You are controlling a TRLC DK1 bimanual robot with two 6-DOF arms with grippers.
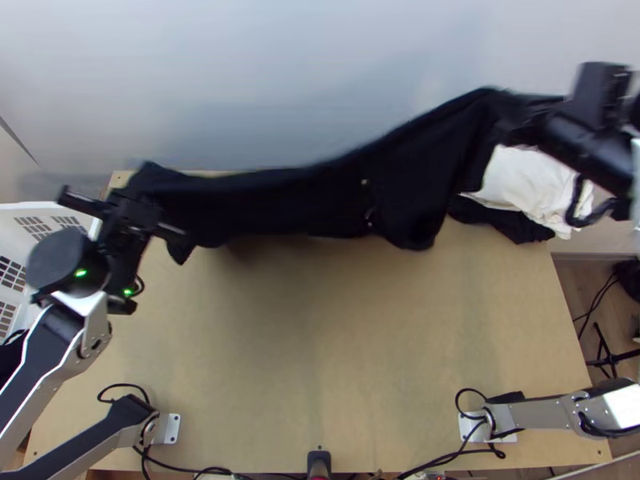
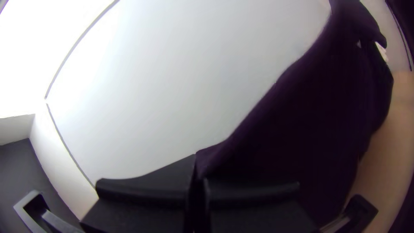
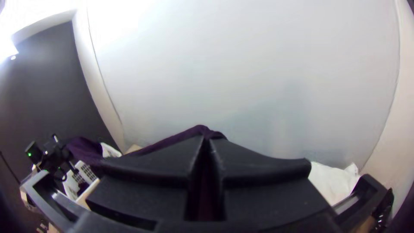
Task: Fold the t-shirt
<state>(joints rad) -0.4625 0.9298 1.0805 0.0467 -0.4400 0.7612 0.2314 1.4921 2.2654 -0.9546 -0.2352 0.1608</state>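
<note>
The black t-shirt hangs stretched between both grippers over the table's far part, its lower edge uneven. My left gripper, at the far left of the table, is shut on one end of it. At the upper right my right gripper holds the other end, raised higher. In the left wrist view the left gripper pinches the shirt, which runs off in a dark slope. The right wrist view has the right gripper shut on a bunched bit of the shirt.
White cloth lies at the table's far right corner, with a dark cloth beside it. A white basket stands left of the table. Cables run along the near edge.
</note>
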